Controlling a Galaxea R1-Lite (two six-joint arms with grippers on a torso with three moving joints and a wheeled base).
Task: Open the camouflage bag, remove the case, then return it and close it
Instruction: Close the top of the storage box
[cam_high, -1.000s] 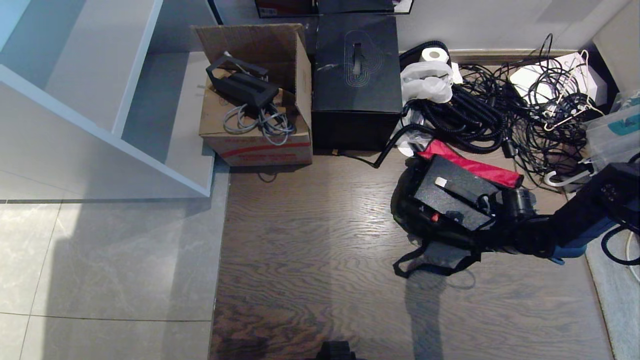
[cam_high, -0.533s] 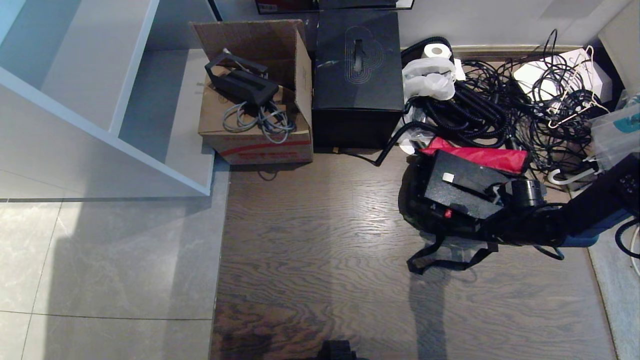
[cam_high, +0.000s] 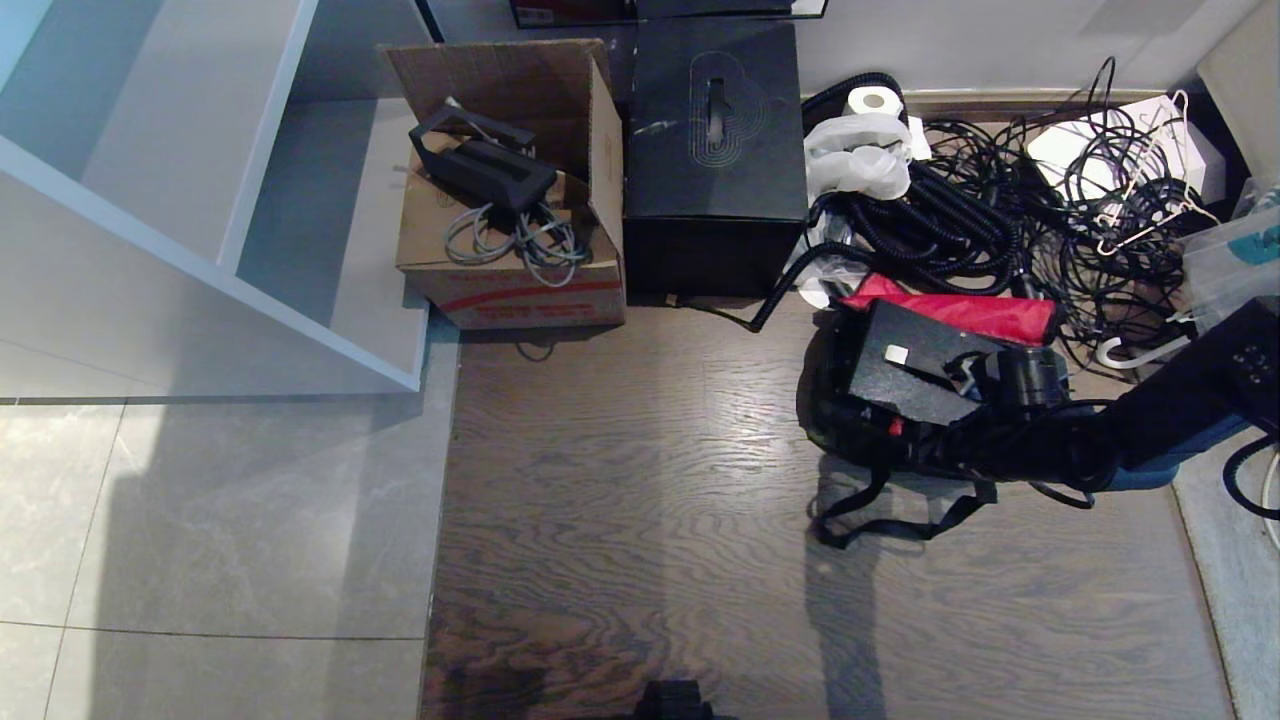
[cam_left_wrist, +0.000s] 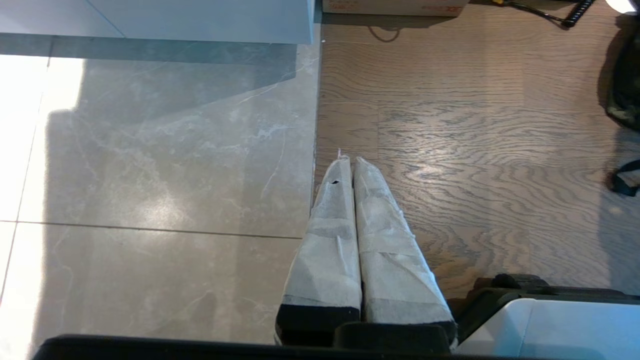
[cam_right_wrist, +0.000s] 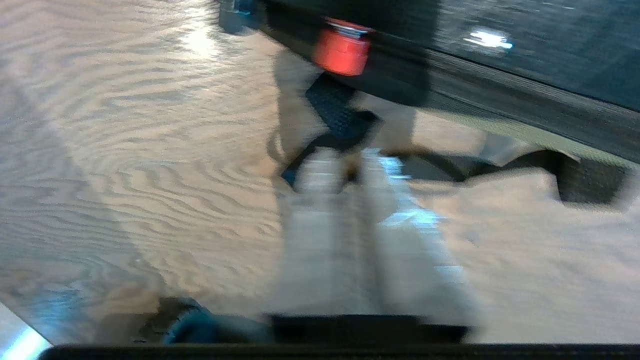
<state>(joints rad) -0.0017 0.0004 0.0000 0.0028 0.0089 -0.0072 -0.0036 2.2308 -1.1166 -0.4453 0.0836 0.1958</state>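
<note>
Right gripper (cam_right_wrist: 345, 167), state unclear, beside the case (cam_high: 925, 375), which rests in the open bag (cam_high: 850, 430) at three o'clock.

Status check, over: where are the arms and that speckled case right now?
Left gripper shut, parked over floor. Right gripper by the case; grip unclear. Case sits tilted in open camouflage bag. Cables crowd behind.

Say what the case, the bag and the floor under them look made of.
Case: seemingly hard plastic, speckled glittery black, flat stiff faces. Bag: soft fabric, slumped sides, limp strap, red lid lining. Floor: dark wood or wood-look planks, visible grain, slight sheen.
</note>
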